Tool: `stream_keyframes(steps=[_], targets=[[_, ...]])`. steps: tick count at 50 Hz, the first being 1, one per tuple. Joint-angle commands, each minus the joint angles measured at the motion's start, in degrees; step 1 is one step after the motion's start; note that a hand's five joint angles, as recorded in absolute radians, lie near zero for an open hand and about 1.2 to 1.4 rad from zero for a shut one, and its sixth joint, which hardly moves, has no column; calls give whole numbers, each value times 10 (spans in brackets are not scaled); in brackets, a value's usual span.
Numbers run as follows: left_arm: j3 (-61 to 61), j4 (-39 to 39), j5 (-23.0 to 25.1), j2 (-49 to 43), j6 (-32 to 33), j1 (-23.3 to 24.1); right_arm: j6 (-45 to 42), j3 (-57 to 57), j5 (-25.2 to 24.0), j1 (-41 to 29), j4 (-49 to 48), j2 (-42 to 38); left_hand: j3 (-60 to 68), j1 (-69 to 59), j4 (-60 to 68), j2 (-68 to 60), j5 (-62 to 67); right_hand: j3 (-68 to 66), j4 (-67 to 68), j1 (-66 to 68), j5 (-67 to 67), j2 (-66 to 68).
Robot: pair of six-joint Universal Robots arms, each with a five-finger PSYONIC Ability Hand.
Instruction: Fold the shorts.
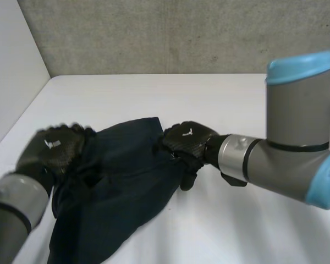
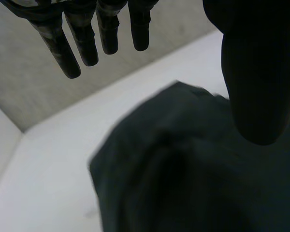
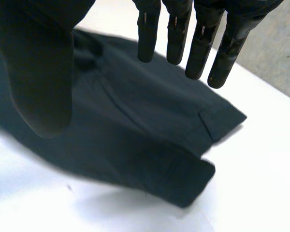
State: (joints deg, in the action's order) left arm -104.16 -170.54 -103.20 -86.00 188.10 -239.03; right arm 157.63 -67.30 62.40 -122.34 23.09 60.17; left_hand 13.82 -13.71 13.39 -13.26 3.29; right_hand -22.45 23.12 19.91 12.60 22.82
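"head view, where's the cloth?"
"the dark shorts (image 1: 115,187) lie rumpled on the white table (image 1: 209,99), between my hands. my left hand (image 1: 55,148) is over their left edge and my right hand (image 1: 187,140) is over the right edge. both are spread, fingers straight, holding nothing."
"your plan?"
"i reckon i need a grip first. i'd lower each hand, pinch the edge, then lift both together so the fold line stays straight."

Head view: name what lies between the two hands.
The dark shorts fill the stretch between the left hand and right hand, in the head view.
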Motion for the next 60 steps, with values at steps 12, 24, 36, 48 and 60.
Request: stream_keyframes(steps=[12, 24, 36, 48, 60], targets=[[-127, -4, -5, 3, -4, 47, -118, 31, 59, -5, -125, -150, 9, -10, 14, -15, 15, -576, 569, 601, 574, 572], [-133, -129, -76, -75, 4, 47, -39, -38, 64, 10, -117, -23, 13, -14, 17, -18, 18, -576, 569, 601, 574, 572], [-59, -156, -81, -54, 67, 72, -8, -110, 107, 31, -110, 116, 662, -663, 666, -667, 667, -576, 569, 601, 574, 572], [162, -39, -5, 51, 152, 79, -42, -5, 130, 54, -3, 260, 662, -663, 666, -667, 667, -576, 569, 601, 574, 572], [254, -3, 48, -139, 155, 19, -125, 28, 169, 47, 86, 136, 662, -663, 666, -667, 667, -576, 569, 601, 574, 572]])
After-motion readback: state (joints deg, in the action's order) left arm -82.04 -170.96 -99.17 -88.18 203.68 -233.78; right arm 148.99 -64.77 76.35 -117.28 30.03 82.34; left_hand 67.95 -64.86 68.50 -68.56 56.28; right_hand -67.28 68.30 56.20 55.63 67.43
